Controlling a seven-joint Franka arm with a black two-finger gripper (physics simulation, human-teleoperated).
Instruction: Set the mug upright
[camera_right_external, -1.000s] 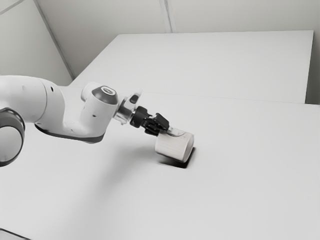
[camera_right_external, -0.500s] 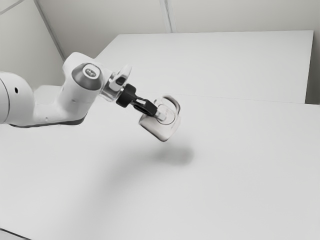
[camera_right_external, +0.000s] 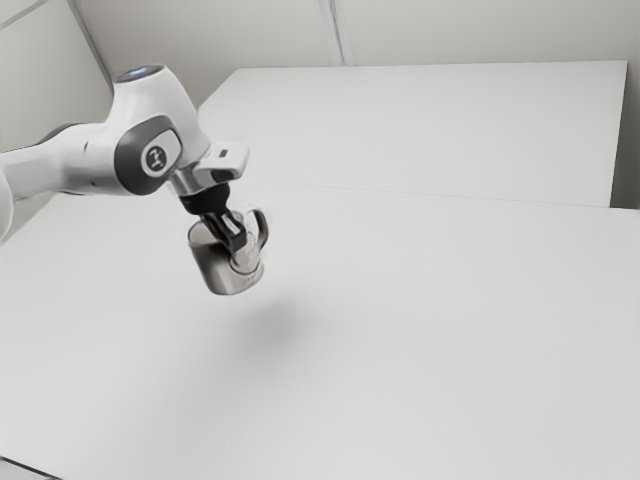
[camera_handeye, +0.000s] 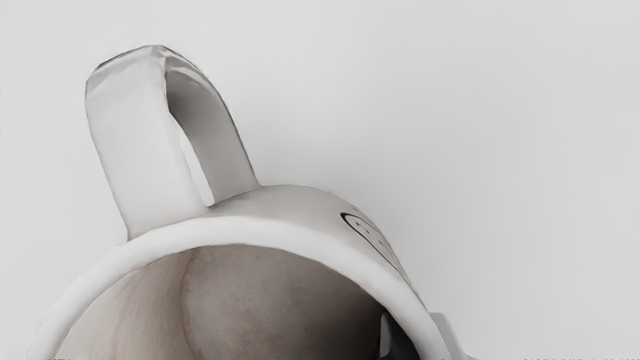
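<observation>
My gripper (camera_right_external: 238, 252) is shut on the wall of the mug (camera_right_external: 218, 270), which hangs above the table, slightly tilted, its opening facing up toward the hand and its handle toward the exterior view's right. In the wrist view the mug (camera_handeye: 280, 230) shows its handle, pale rim and brownish inside. There the gripper (camera_handeye: 412, 330) has one finger inside the mug and the other outside, with the wall between them.
A white table (camera_right_external: 420, 350) lies beneath the mug, with the mug's soft shadow on it. Behind it stands another white surface (camera_right_external: 430, 130). A dark edge crosses the exterior view's lower left corner.
The mug, low over the table and lying on its side a second ago, has been raised, carried toward the exterior view's left and turned closer to upright. My hand now points more steeply down.
</observation>
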